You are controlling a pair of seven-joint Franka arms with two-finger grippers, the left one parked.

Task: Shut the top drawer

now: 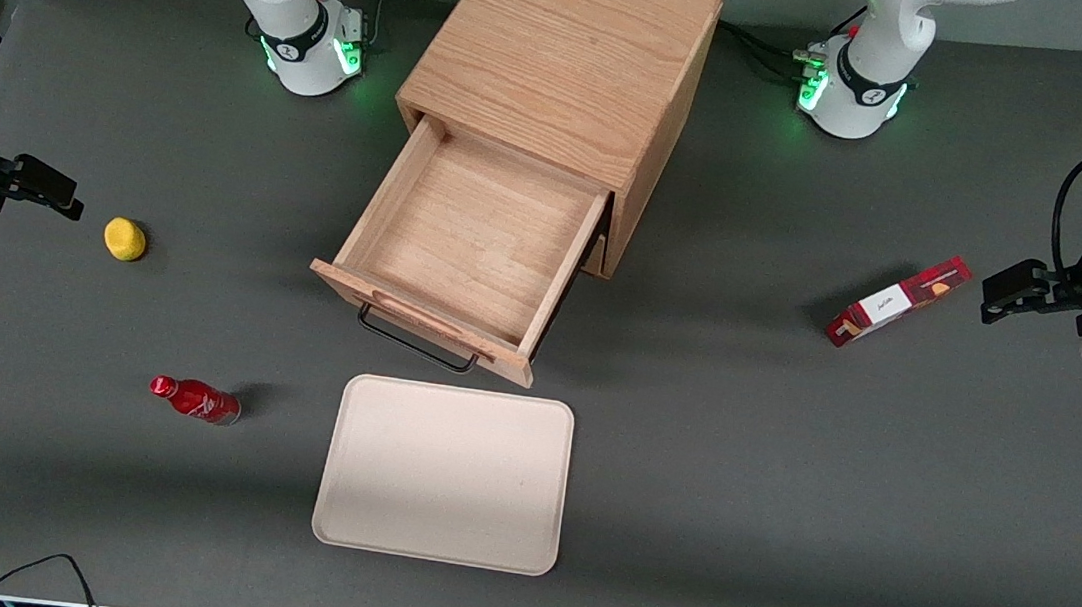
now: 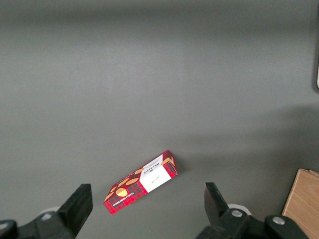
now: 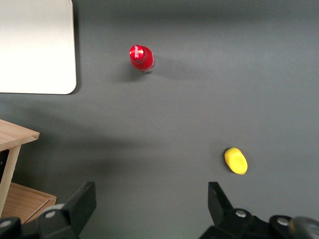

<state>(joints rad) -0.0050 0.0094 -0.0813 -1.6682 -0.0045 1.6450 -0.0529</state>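
The top drawer (image 1: pixel 422 319) of the light oak cabinet (image 1: pixel 567 55) is pulled far out toward the front camera. Its wooden box is empty, and a thin black bar handle (image 1: pixel 416 344) hangs off its front panel. My right gripper (image 1: pixel 60 195) hovers at the working arm's end of the table, well away from the drawer, beside a yellow lemon (image 1: pixel 124 239). In the right wrist view the gripper (image 3: pixel 149 199) is open with only bare table between its fingers, and a corner of the oak woodwork (image 3: pixel 17 135) shows at the frame's edge.
A beige tray (image 1: pixel 443 474) (image 3: pixel 35 45) lies just in front of the open drawer. A red bottle (image 1: pixel 195 400) (image 3: pixel 141 57) lies nearer the camera than the lemon (image 3: pixel 236 161). A red box (image 1: pixel 897 301) (image 2: pixel 141 181) rests toward the parked arm's end.
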